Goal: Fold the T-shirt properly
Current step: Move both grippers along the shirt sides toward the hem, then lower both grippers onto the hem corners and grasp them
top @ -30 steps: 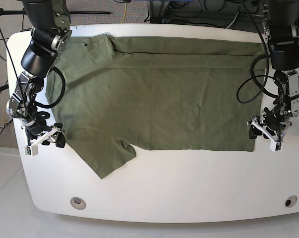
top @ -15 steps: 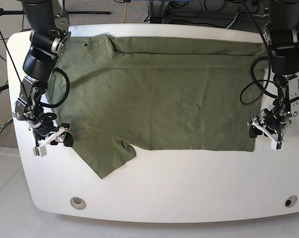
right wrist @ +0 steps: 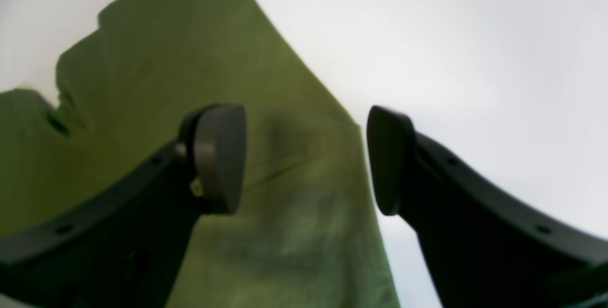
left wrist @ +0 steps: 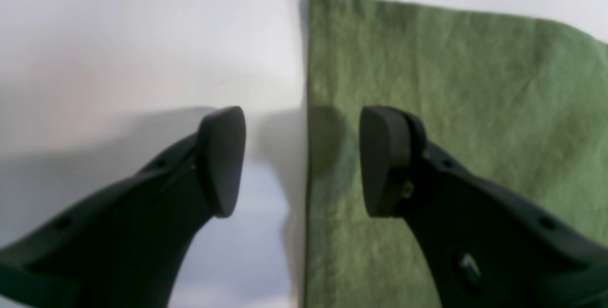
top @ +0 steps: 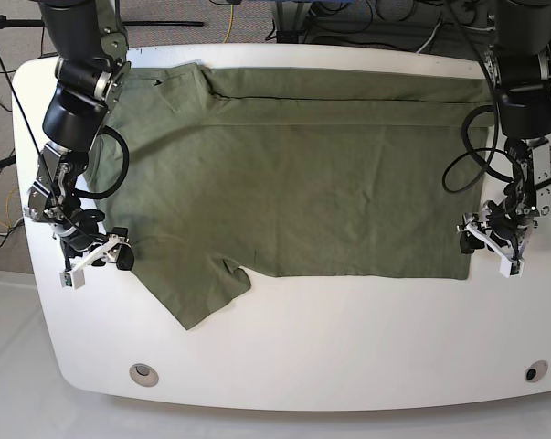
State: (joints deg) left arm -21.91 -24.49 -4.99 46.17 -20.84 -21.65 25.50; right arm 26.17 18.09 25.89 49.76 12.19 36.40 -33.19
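so the white table (top: 302,347) takes up most of the base view, rounded corners, with the t-shirt (top: 293,183) spread flat across its far half, olive green, no print. the far edge of the shirt is doubled over into a long band running along the back of the table. one short sleeve (top: 197,297) pokes out toward the near edge on the base view's left side. the hem side ends in a straight edge on the base view's right. the left gripper (top: 491,249) hangs right at that near hem corner, and its wrist cam shows the jaws wide apart, straddling the cloth's straight edge, one fingertip (left wrist: 384,160) over fabric and the other over bare table, nothing pinched. the right gripper (top: 94,262) sits at the sleeve side, jaws also spread with nothing between them; in its wrist view one pad (right wrist: 221,156) is over the green cloth and the other is just past the shirt's edge over the white top. both wrist views are pretty blurry.
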